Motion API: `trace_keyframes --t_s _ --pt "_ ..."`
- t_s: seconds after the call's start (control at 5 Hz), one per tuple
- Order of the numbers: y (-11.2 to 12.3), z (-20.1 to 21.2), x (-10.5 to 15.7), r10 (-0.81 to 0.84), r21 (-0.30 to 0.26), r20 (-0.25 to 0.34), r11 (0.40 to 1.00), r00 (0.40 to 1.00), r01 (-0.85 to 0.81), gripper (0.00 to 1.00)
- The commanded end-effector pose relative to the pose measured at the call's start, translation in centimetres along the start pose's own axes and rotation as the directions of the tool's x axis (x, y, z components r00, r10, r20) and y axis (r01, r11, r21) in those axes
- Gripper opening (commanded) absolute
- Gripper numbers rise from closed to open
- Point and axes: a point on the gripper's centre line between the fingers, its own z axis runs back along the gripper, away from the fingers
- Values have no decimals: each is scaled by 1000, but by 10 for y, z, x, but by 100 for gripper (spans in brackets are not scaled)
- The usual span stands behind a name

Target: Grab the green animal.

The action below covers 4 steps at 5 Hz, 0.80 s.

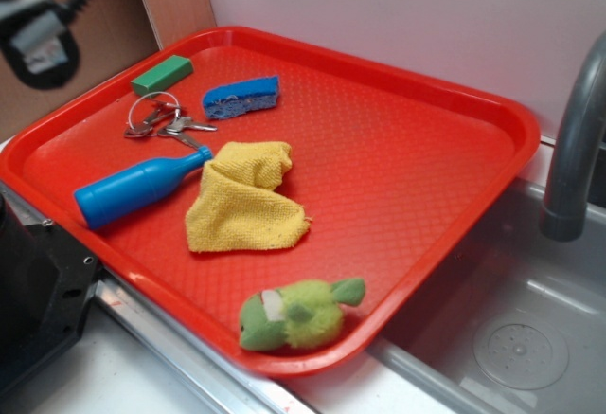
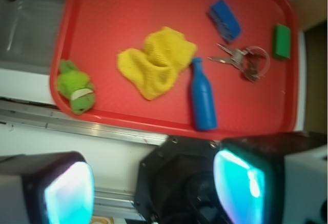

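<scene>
The green animal (image 1: 298,315), a fuzzy lime-green plush with a darker head and a pale patch, lies on its side at the near edge of the red tray (image 1: 407,168). In the wrist view the green animal (image 2: 75,86) sits at the tray's (image 2: 113,14) lower left corner. My gripper (image 2: 154,193) is open, its two teal pads (image 2: 69,196) wide apart with nothing between them. It hangs high above the black robot base, well away from the toy. In the exterior view the gripper (image 1: 38,40) is only partly seen at the top left.
On the tray lie a yellow cloth (image 1: 241,196), a blue bottle (image 1: 137,189), keys on a ring (image 1: 166,125), a blue sponge (image 1: 241,97) and a green block (image 1: 161,75). A grey faucet (image 1: 573,149) and sink (image 1: 511,338) stand right. The black robot base (image 1: 38,281) is near left.
</scene>
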Motion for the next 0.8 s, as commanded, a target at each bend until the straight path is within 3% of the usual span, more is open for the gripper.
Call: trace_keyframes --t_s 0.0,0.4,0.6 --pt "-26 -15 4 -74 19 44 997 996 73 100" --pt "-26 -15 4 -74 19 44 997 996 73 100" --pt "-25 -37 17 -151 -8 65 988 986 152 100"
